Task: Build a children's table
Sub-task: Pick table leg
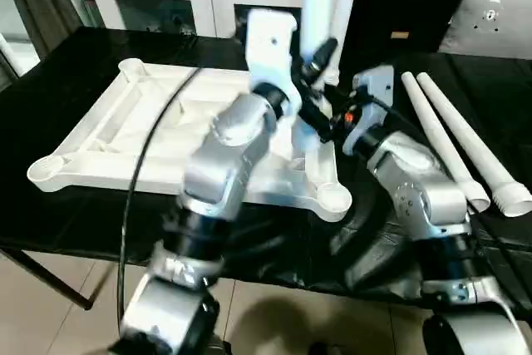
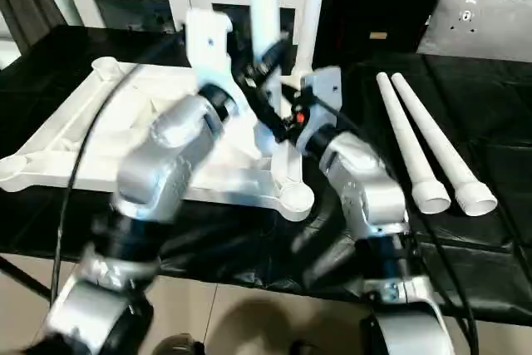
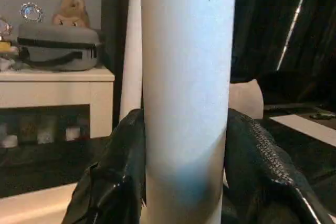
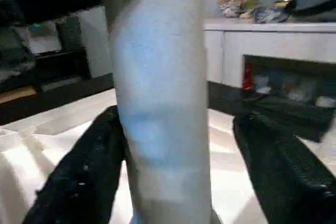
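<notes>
We see a black table carrying everything here. On it lies the white tabletop, ribbed underside up, its round corner sockets showing. Well apart from it, toward our right, two white legs lie side by side, not quite touching, their wider ends toward the near edge.

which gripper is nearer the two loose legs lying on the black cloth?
Right. The right gripper is beside the upright legs, closer to the loose legs; the left gripper is farther.

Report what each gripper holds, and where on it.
Left gripper clamps an upright table leg on its shaft. Right gripper stands open around it, one finger apart.
</notes>
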You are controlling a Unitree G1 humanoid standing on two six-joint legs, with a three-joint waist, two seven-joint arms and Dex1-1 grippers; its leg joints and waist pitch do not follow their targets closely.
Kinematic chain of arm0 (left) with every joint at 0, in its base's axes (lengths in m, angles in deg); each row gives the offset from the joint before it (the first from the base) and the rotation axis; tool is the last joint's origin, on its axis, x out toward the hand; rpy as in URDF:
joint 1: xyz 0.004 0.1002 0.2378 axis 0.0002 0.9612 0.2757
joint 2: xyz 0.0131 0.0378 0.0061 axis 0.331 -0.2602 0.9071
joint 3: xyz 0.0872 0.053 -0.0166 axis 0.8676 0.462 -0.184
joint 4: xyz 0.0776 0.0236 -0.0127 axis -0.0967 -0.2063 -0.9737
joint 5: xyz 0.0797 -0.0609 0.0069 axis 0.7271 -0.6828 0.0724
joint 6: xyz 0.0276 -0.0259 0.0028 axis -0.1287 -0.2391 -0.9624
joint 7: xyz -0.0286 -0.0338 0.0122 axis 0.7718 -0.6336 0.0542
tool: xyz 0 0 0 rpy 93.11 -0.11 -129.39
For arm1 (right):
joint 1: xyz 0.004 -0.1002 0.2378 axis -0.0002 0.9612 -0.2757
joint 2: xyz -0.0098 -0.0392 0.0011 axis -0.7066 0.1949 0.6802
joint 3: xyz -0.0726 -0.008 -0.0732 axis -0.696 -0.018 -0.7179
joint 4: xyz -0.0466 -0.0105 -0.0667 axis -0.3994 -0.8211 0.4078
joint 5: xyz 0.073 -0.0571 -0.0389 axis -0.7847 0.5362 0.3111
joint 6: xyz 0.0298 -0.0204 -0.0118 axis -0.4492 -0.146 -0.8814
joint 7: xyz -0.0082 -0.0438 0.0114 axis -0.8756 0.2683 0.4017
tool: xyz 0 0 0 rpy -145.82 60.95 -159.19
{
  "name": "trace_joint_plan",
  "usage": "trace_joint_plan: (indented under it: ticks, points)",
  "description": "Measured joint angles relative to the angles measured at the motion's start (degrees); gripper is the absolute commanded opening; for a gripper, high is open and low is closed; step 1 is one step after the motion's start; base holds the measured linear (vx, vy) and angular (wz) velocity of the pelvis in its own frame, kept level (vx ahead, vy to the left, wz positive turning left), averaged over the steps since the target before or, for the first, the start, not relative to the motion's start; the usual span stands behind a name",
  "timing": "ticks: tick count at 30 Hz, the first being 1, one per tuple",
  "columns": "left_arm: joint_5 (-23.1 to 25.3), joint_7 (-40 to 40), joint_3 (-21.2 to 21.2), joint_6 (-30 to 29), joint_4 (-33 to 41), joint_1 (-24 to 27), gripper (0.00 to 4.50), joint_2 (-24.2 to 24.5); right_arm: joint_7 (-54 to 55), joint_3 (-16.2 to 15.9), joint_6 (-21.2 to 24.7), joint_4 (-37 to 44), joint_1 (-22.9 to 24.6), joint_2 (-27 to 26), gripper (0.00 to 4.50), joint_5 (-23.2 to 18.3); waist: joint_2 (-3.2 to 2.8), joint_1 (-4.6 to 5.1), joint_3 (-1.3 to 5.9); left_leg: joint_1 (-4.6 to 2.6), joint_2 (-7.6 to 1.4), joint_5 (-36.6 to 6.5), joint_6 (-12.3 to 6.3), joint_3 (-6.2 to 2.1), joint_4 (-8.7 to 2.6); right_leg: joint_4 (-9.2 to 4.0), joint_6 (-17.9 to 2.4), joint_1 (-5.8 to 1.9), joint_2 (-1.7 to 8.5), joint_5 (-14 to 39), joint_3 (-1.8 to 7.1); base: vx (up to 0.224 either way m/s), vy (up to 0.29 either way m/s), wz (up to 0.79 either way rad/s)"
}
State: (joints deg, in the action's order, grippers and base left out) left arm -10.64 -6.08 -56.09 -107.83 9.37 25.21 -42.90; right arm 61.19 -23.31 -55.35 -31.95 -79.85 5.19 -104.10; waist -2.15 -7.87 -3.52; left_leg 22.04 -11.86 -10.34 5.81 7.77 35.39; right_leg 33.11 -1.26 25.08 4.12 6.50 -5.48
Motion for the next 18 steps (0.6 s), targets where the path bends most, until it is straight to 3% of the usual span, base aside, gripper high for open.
trace_joint_plan:
  ticks: [2,4,9,14,18]
  points:
    - [-0.55,0.65,-0.77,0.32,-1.08,-0.99,1.80,1.04,-1.95,0.81,2.50,0.20,-0.49,1.61,3.63,-1.90,-0.01,-0.04,0.01,0.00,0.01,0.00,0.00,0.00,0.00,0.00,0.00,-0.03,0.02,0.00,0.00,0.000,0.000,0.00]
    - [-0.71,1.95,-2.86,0.26,-2.97,-2.00,1.80,3.94,-5.75,3.25,6.41,0.58,-0.37,4.63,3.66,-5.91,-0.03,-0.13,0.02,0.00,0.02,0.00,0.00,0.00,0.00,0.01,0.02,-0.02,0.04,-0.01,0.00,0.000,0.000,0.00]
    - [-3.19,6.07,-7.06,-1.24,-5.91,-2.23,1.80,7.30,-10.27,9.09,10.89,1.31,-0.52,8.48,3.66,-11.80,-0.05,-0.29,0.03,0.02,0.02,0.00,0.00,0.00,0.00,0.03,0.00,-0.01,0.07,-0.03,-0.01,0.000,0.000,0.00]
    - [-5.42,10.52,-5.95,-2.37,-6.73,-3.30,1.80,7.65,-13.72,9.47,14.26,2.50,-1.06,9.84,3.66,-15.91,-0.05,-0.42,0.03,0.01,0.00,0.01,-0.02,0.01,0.01,0.07,-0.01,-0.02,0.17,-0.04,-0.01,0.000,0.000,0.00]
    - [-10.33,16.75,-6.69,-6.42,-6.49,-4.84,1.80,8.16,-15.69,9.58,15.61,2.52,-1.06,12.00,3.66,-16.17,-0.05,-0.43,0.03,0.00,0.03,0.02,-0.05,0.11,0.01,0.09,-0.02,-0.04,0.20,-0.04,0.00,0.000,0.000,0.00]
